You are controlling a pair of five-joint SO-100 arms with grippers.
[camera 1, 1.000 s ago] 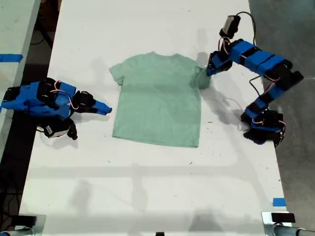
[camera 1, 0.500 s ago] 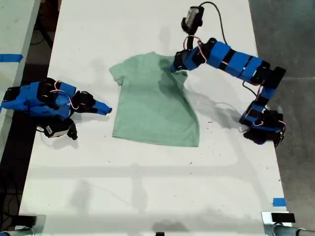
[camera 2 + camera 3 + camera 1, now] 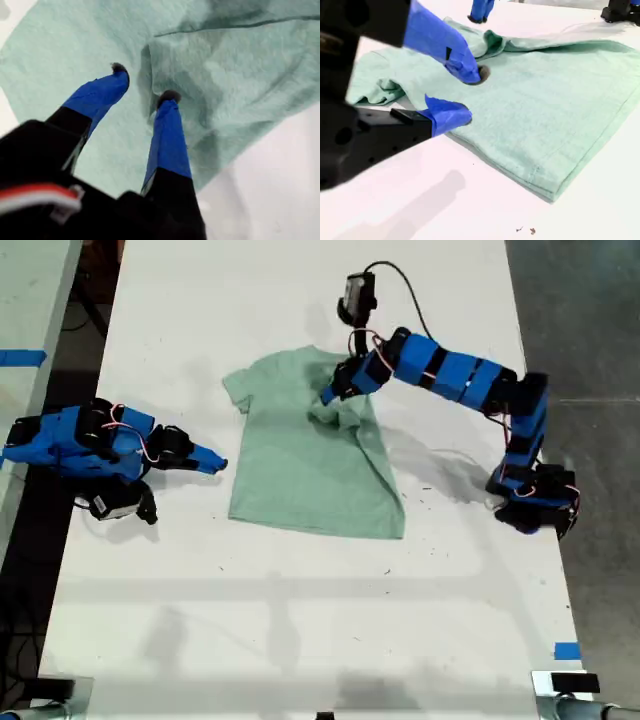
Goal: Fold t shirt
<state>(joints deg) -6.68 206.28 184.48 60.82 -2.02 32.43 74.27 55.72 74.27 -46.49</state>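
The t shirt (image 3: 310,455) lies on the table (image 3: 300,620), near the middle of the exterior view. My first claw (image 3: 330,392) is over the shirt's upper part, where a sleeve lies doubled over onto the body; its arm runs back to a base at the exterior view's right. My second claw (image 3: 212,462) lies on the table just beside the shirt's edge at the exterior view's left, apart from the cloth.

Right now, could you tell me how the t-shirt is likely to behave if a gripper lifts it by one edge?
The t-shirt will probably droop: it bunches near my first gripper. It looks light. It may slide on the smooth table.
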